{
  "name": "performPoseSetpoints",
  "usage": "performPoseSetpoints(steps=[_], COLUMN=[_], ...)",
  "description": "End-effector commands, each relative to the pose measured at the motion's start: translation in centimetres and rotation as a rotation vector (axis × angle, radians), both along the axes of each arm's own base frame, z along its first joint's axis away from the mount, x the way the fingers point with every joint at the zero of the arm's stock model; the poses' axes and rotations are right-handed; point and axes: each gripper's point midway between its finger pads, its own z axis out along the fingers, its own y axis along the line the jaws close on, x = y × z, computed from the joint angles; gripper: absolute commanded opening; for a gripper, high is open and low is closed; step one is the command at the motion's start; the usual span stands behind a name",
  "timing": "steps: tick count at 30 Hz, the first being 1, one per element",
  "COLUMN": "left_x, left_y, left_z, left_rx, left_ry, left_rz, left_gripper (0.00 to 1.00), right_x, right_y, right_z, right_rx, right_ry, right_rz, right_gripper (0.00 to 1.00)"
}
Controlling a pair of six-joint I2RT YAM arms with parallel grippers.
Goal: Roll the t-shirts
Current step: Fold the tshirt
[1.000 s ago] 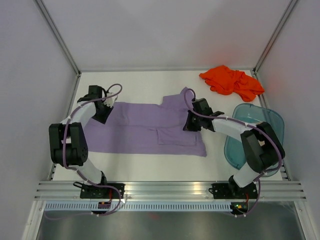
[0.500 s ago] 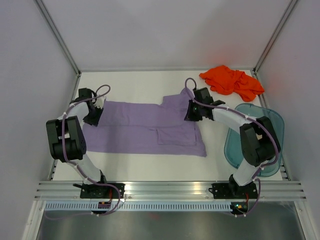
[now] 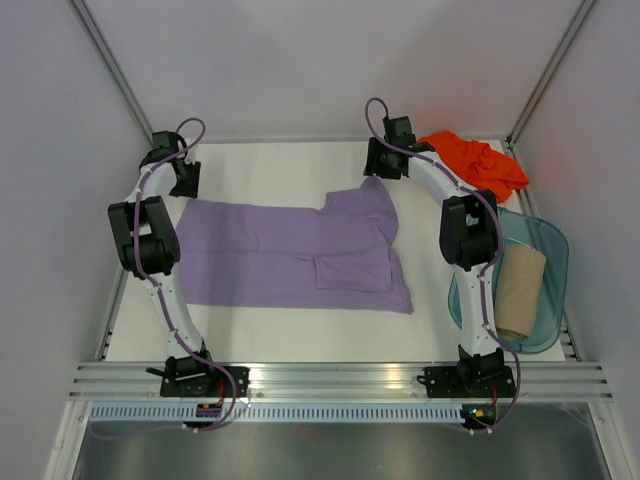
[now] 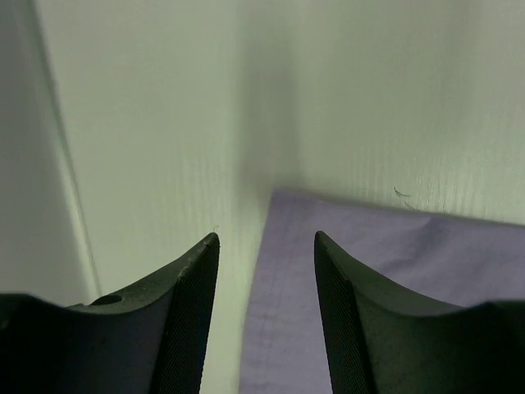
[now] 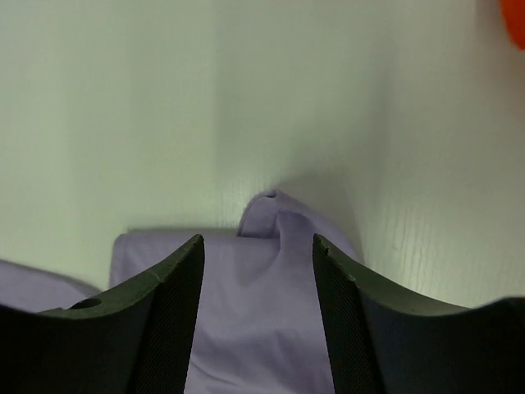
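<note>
While both claws stand open with nothing between their jaws, the left claw (image 4: 267, 238) hangs by the far left corner of the lavender t-shirt (image 4: 369, 271). Its dark fingers (image 4: 184, 312) are parted, and that corner of cloth and a strip of bare white surface (image 4: 164, 123) show in the gap. The right claw (image 5: 257, 240) is spread about as wide over the far right edge of the same shirt, where a small peak of cloth stands up from the fabric. Whether either claw touches the cloth cannot be told. From the top camera the lavender t-shirt (image 3: 290, 255) lies spread flat across the middle of the surface (image 3: 270, 170), unrolled, with the left claw (image 3: 185, 180) at its far left end and the right claw (image 3: 378, 160) at its far right end. Just right of the right claw the orange-red t-shirt (image 3: 470, 165) lies crumpled in the far right corner. Nearer, at the right edge, a teal tub (image 3: 548, 235) holds the tan t-shirt (image 3: 520, 290), already rolled. Pale plain walls (image 3: 330, 60) enclose the surface on three sides, aluminium posts (image 3: 115, 70) run up the far corners, and a ribbed metal rail (image 3: 340, 378) crosses the near edge, carrying both arm bases.
</note>
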Motion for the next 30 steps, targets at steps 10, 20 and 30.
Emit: performPoseSetpoints(steps=[10, 20, 30], left_x=[1.2, 0.9, 0.7], left_y=[-1.4, -0.9, 0.1], left_z=[-5.0, -7.0, -6.6], left_rx=[-0.218, -0.238, -0.236], left_ry=[0.089, 0.124, 0.117], left_rz=[0.017, 0.022, 0.011], left_gripper=[0.56, 0.55, 0.53], right_x=[-1.1, -0.6, 1.4], right_y=[0.4, 1.2, 0.1], right_z=[-9.3, -8.5, 2.3], right_rx=[-0.079, -0.057, -0.102], right_ry=[0.155, 0.126, -0.104], right_rz=[0.107, 0.145, 0.124], right_gripper=[0.59, 0.46, 0.50])
